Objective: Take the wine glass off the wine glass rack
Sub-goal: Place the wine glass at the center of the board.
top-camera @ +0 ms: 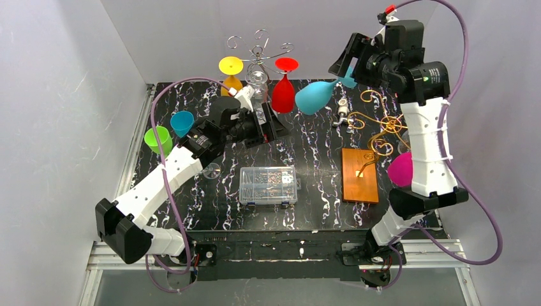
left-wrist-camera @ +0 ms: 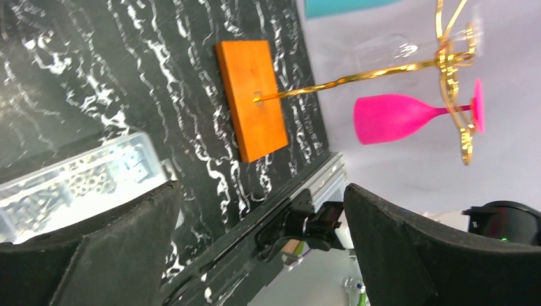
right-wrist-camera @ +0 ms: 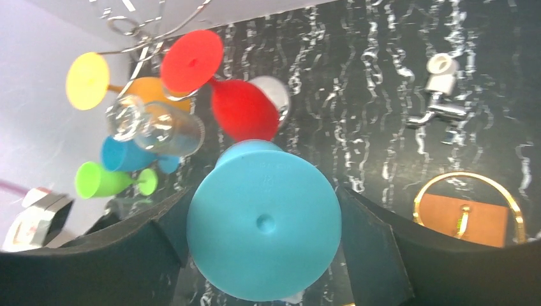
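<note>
The right gripper [top-camera: 348, 75] pinches the foot of the teal wine glass [top-camera: 311, 96], aloft and apart from the gold rack [top-camera: 377, 124] at far right. The left gripper [top-camera: 268, 125] hangs spread, empty. Recommended: turn the glass upright, then lower it slowly, avoiding the nearby red glass [top-camera: 283, 94].

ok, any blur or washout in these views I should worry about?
Top external: sharp, evenly lit; clear glass barely visible. Left wrist: own fingers dark, soft; pink glass crisp. Right wrist: teal glass close, slightly soft, blocks the centre.
</note>
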